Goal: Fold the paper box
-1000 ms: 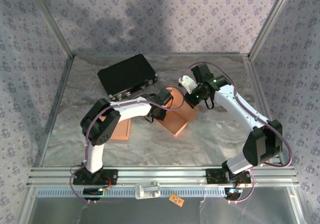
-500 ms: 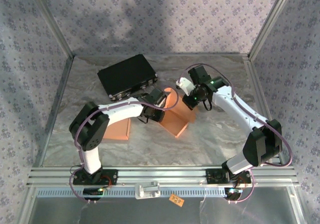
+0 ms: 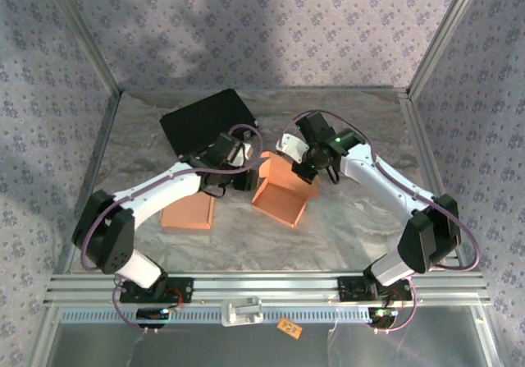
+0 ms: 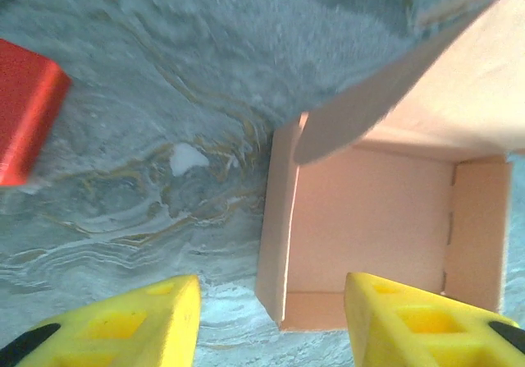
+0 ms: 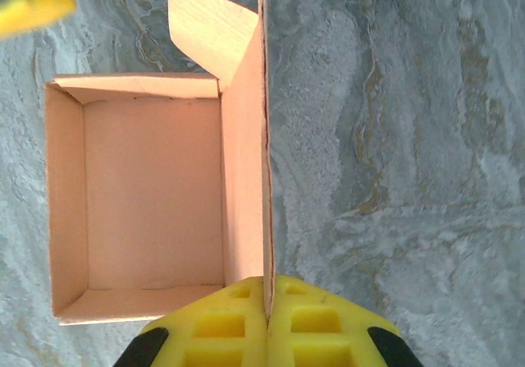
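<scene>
Swinging outward, the left gripper [image 4: 271, 322] had backed off the paper box [image 3: 279, 196] at mid-table and hung part-open, empty, while the right gripper [image 5: 267, 301] pinched its upright lid panel [image 5: 244, 178]; walls stood formed, closing the lid seemingly remained.

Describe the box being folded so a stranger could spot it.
On the grey marbled table, look at the middle, nearer than the black case. The paper box is the orange one standing open and empty, its wall pinched by the right gripper, unlike the closed orange box to its left.
</scene>
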Robot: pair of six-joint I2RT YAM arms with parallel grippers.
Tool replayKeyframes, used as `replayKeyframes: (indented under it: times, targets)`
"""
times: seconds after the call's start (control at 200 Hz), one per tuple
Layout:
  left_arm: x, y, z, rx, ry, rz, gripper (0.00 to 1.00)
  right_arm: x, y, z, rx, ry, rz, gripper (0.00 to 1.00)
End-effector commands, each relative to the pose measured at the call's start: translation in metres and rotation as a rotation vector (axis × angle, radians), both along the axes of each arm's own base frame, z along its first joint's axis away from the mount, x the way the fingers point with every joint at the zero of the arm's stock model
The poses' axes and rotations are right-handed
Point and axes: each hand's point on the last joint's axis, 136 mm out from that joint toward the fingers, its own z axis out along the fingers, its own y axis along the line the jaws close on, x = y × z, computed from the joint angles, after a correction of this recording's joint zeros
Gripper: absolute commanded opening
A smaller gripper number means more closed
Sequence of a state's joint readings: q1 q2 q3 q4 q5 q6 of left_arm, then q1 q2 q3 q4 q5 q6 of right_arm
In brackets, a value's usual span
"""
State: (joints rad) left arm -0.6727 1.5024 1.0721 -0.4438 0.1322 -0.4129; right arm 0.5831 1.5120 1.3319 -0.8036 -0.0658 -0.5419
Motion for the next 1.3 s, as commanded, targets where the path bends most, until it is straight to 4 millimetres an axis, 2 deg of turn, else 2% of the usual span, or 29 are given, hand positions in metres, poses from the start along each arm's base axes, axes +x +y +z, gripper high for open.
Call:
replayKeyframes:
  times: [0.0, 0.145, 0.28, 0.385, 0.495, 0.685, 0.74, 0.929, 1.114, 1.294]
  targets:
    - [-0.013, 0.011, -0.001, -0.005, 0.049, 0.015, 0.49, 0.0, 0.004, 0.005, -0.069, -0.095, 0.148, 0.0]
    - [-0.014, 0.027, -0.008, -0.005, 0.082, 0.073, 0.5, 0.002, 0.011, 0.002, -0.117, -0.163, 0.248, 0.0]
    - [-0.006, 0.034, -0.002, -0.03, 0.096, 0.113, 0.51, 0.005, 0.016, 0.001, -0.127, -0.174, 0.272, 0.0]
    - [0.003, 0.032, 0.01, -0.045, 0.077, 0.081, 0.53, 0.006, 0.018, 0.004, -0.121, -0.169, 0.262, 0.09]
    - [0.005, 0.019, 0.021, -0.06, 0.072, -0.024, 0.55, 0.006, 0.017, 0.009, -0.108, -0.17, 0.237, 0.2]
    - [0.015, 0.001, 0.025, -0.046, 0.068, -0.146, 0.56, 0.005, 0.012, 0.022, -0.052, -0.139, 0.13, 0.39]
    - [0.018, -0.005, 0.026, -0.037, 0.064, -0.172, 0.56, 0.005, 0.008, 0.022, -0.039, -0.119, 0.085, 0.42]
    - [0.022, -0.019, 0.022, 0.002, 0.05, -0.22, 0.56, 0.008, -0.018, 0.033, 0.048, -0.105, -0.112, 0.63]
    - [0.029, -0.031, 0.013, 0.026, 0.055, -0.246, 0.56, 0.005, -0.052, 0.038, 0.108, -0.06, -0.293, 0.64]
    - [0.036, -0.035, 0.01, 0.057, 0.045, -0.248, 0.52, 0.002, -0.079, 0.031, 0.196, 0.024, -0.458, 0.64]
